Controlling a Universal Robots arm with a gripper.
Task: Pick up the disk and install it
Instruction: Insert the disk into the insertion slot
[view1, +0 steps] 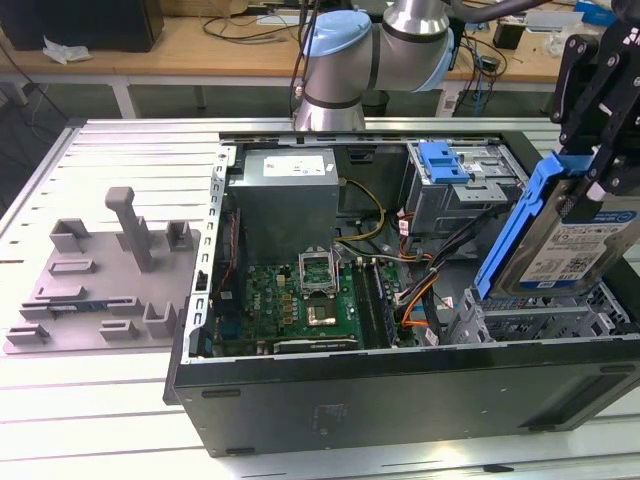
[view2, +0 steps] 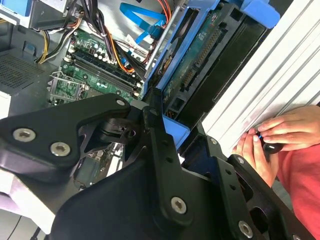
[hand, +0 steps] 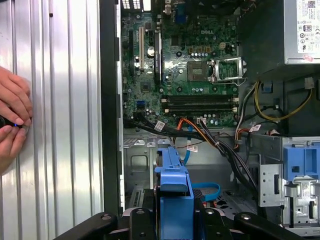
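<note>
The disk (view1: 585, 245), a silver drive with a white-and-blue label in a blue carrier, hangs tilted on edge over the open computer case (view1: 400, 385) at the exterior view's right. My gripper (view1: 600, 160) is shut on its upper end. The disk's lower end sits just above the metal drive bay (view1: 545, 320) in the case's corner. In the first wrist view the blue carrier (hand: 174, 185) stands between my black fingers (hand: 140, 222). In the second wrist view the disk's circuit-board underside (view2: 200, 65) and the carrier (view2: 176, 134) show beyond the gripper's linkages (view2: 160, 150).
Inside the case lie the motherboard (view1: 310, 290), a grey power supply box (view1: 285, 195), loose cables (view1: 420, 280) and a drive cage with a blue latch piece (view1: 442, 160). A grey fixture plate (view1: 100, 280) lies at the exterior view's left. A person's hands (view2: 280, 132) rest on the ribbed table beside the case.
</note>
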